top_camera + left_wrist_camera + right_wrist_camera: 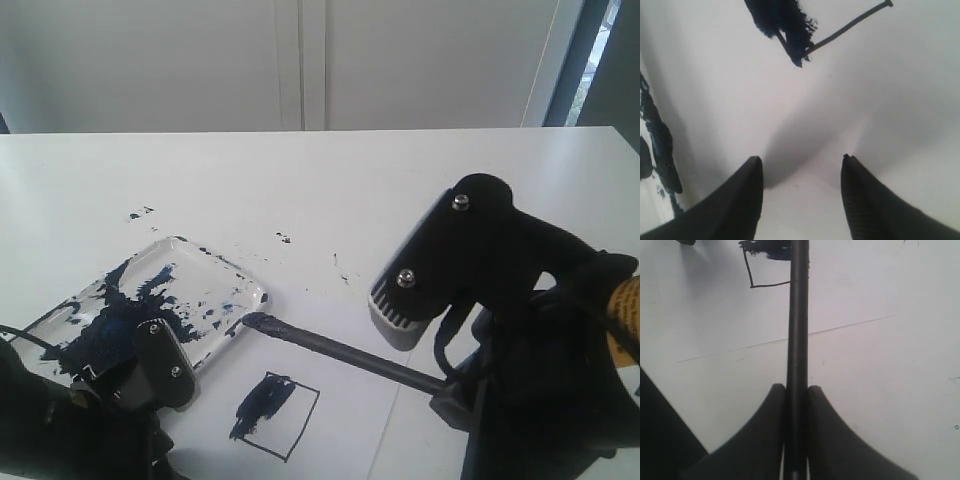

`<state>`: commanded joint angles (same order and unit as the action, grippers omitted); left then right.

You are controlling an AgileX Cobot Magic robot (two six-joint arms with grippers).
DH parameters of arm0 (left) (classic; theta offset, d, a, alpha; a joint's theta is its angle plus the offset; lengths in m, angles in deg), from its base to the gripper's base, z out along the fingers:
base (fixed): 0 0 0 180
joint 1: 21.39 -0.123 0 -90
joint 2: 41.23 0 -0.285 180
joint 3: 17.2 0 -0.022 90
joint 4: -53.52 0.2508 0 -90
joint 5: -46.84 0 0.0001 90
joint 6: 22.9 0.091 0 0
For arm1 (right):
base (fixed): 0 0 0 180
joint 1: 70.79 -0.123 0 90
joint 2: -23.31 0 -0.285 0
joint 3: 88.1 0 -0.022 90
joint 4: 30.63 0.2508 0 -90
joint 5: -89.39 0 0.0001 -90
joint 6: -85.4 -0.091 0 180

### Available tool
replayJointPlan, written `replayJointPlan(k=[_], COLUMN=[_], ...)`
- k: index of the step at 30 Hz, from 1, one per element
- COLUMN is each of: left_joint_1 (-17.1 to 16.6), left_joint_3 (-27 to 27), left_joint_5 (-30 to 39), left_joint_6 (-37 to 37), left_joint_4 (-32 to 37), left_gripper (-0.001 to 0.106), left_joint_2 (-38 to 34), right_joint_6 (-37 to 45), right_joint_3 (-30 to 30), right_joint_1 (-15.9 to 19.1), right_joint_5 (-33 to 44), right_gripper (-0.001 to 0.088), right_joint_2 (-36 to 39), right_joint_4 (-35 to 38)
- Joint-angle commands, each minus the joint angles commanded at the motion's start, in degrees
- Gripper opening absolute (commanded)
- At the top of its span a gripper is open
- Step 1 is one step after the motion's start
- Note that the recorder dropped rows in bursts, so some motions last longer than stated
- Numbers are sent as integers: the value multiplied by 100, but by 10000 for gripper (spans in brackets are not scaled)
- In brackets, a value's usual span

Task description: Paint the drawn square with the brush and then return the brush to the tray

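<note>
The brush is a long black stick lying slantwise above the white paper, and my right gripper is shut on its handle. Its dark tip sits just off the tray's near right corner; I cannot tell whether it touches anything. The clear tray, smeared dark blue, lies at the left. The drawn square is on the paper below the brush, with its left part painted blue. My left gripper hangs open over bare paper between tray and square, holding nothing.
Small paint specks and more specks dot the white table behind the tray. The paper's edge runs under the brush. The bulky right arm fills the lower right, and the left arm the lower left corner.
</note>
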<state>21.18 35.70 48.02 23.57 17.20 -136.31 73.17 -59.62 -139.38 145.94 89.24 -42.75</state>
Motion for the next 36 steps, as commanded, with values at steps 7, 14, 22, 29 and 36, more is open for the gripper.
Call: replayJointPlan(k=[7,14,22,29,36], left_joint_1=[0,0,0,0,0], left_joint_3=[24,-33,-44,-44,-44], left_joint_5=[-11,251,221,197,241], left_joint_6=[-151,-430,-413,-433,-466], left_joint_4=[0,-11,301,348,337], left_gripper=[528,528,528,528,543], left_joint_2=[-10,1,1,1,1], right_joint_6=[370,585,702,707,716], right_joint_3=[0,11,11,11,11], right_joint_1=[0,0,0,0,0], right_joint_5=[596,767,462,462,450], right_gripper=[0,0,0,0,0], right_joint_2=[0,103,433,430,757], right_joint_4=[593,825,852,812,775])
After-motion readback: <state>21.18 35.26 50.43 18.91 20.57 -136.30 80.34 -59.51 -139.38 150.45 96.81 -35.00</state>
